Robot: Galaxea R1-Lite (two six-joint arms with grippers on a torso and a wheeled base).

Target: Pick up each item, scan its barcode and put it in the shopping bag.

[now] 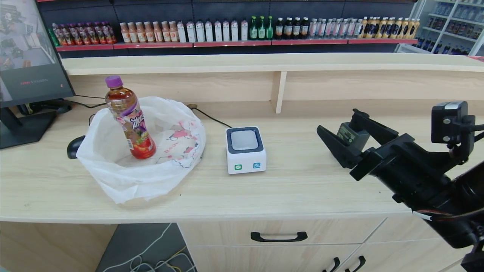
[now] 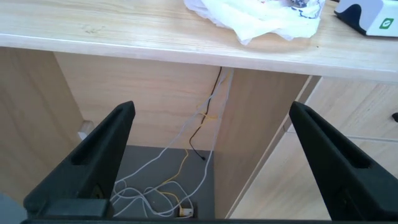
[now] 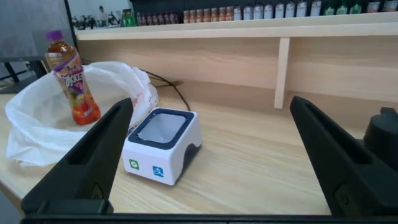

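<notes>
A tea bottle (image 1: 130,121) with a purple cap stands upright inside the white shopping bag (image 1: 151,170) at the counter's left. The white barcode scanner (image 1: 245,149) sits mid-counter, just right of the bag. My right gripper (image 1: 337,121) hovers open and empty over the counter's right side, pointing toward the scanner (image 3: 163,144), with the bottle (image 3: 71,81) and bag (image 3: 37,130) farther off. In the right wrist view that gripper (image 3: 211,106) holds nothing. My left gripper (image 2: 211,111) hangs open and empty just off the counter's front edge, short of the bag (image 2: 261,18).
A monitor (image 1: 26,56) stands at the far left, with a black mouse (image 1: 73,146) beside the bag. A raised wooden ledge with a divider (image 1: 279,90) backs the counter. Drawers (image 1: 279,237) are below it, and loose cables (image 2: 186,162) hang in the knee space.
</notes>
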